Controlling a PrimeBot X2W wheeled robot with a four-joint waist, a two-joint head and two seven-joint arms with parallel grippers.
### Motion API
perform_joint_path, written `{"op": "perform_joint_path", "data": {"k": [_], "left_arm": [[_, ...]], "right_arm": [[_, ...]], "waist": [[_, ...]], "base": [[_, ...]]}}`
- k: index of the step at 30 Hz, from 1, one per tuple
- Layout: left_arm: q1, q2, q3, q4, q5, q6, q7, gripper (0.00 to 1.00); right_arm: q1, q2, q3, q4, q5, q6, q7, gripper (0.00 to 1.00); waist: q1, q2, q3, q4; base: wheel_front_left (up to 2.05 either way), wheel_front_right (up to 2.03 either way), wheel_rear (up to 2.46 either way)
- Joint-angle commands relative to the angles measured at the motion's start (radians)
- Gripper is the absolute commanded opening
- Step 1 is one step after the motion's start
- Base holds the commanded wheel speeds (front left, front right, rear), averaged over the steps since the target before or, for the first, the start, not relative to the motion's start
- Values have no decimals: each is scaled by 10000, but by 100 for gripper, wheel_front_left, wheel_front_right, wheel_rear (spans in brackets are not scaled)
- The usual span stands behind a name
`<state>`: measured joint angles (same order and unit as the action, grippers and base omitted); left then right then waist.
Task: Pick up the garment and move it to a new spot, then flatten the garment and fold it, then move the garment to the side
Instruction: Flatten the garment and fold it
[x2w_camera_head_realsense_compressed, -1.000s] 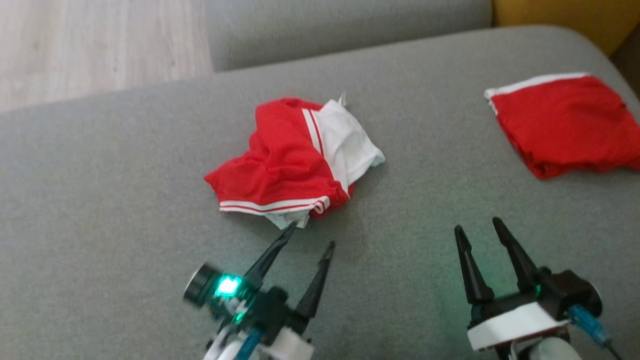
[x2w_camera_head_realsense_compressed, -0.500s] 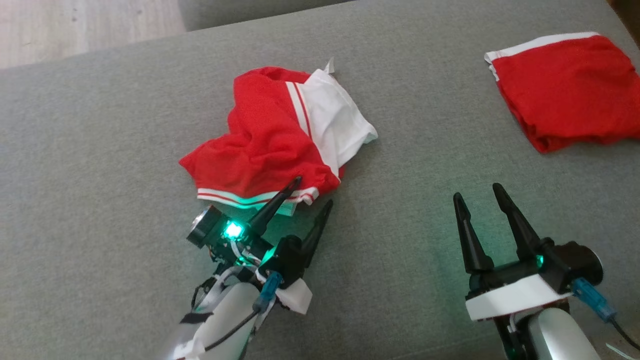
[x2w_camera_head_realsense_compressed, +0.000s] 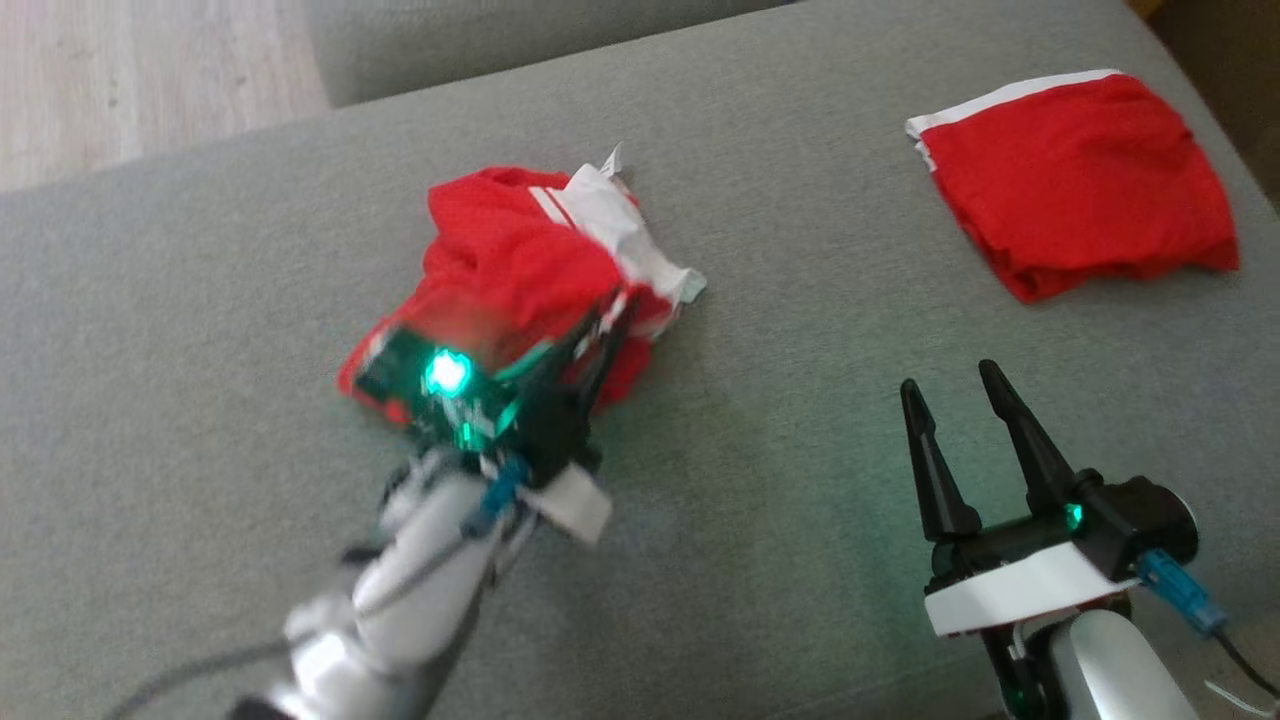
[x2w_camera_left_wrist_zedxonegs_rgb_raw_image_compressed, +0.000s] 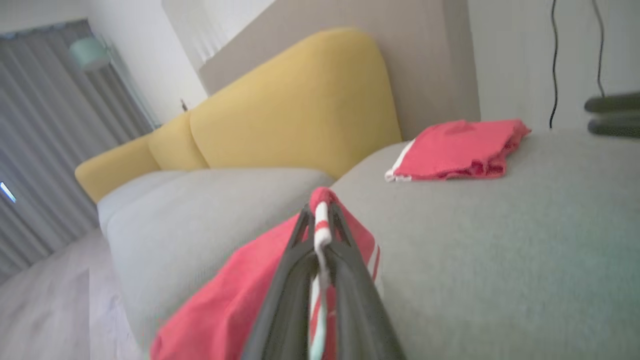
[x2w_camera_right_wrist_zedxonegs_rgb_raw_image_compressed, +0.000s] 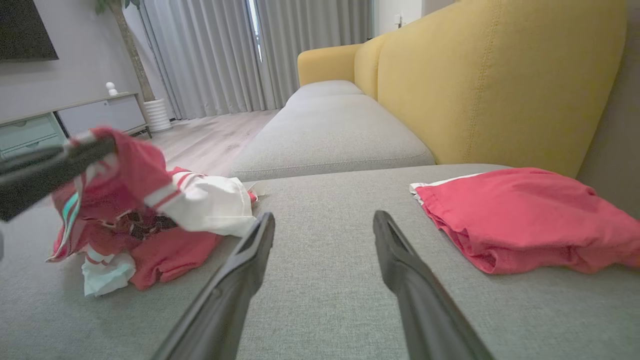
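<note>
While our left jaws are clenched on the red-and-white garment (x2w_camera_head_realsense_compressed: 490, 255) and our right jaws stand released, we judge only the pickup begun; moving, flattening and folding remain.

Grey sofa (x2w_camera_right_wrist_zedxonegs_rgb_raw_image_compressed: 325, 130) with yellow backrest (x2w_camera_right_wrist_zedxonegs_rgb_raw_image_compressed: 490, 85), grey curtains (x2w_camera_right_wrist_zedxonegs_rgb_raw_image_compressed: 210, 55), wooden floor (x2w_camera_right_wrist_zedxonegs_rgb_raw_image_compressed: 210, 140).

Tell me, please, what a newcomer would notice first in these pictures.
A crumpled red and white garment lies on the grey sofa, its striped hem pinched between the shut left fingers. A second red garment lies folded at the far right. The right fingers stand open nearer the robot.
</note>
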<state>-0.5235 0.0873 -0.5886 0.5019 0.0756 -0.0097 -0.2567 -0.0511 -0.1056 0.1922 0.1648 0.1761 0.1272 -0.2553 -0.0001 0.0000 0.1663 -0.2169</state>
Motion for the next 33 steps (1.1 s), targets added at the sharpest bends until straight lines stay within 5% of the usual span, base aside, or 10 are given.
{"op": "perform_joint_path", "data": {"k": [1,8,19,33], "left_arm": [[-928,180,292,-503,-94,-83,-51,0],[-3411,470,186,-912,-480,-1008,-51,0],[-6699,844,1123,-823,-1830,-1155,-51,0],[-180,2661,2805,-1238,-3579,-116,-6,0]], "right_arm": [[-155,33,248,-268,57,35,-65,100],[-42,226,269,-252,82,35,-65,100],[344,336,150,-263,199,35,-65,100],[865,45,-251,-379,-64,35,-65,100]], "waist": [[1,0,-114,-121],[1,0,-433,-448],[1,0,-985,-481],[1,0,-1155,590]], "base": [[0,0,0],[0,0,0],[0,0,0],[0,0,0]]}}
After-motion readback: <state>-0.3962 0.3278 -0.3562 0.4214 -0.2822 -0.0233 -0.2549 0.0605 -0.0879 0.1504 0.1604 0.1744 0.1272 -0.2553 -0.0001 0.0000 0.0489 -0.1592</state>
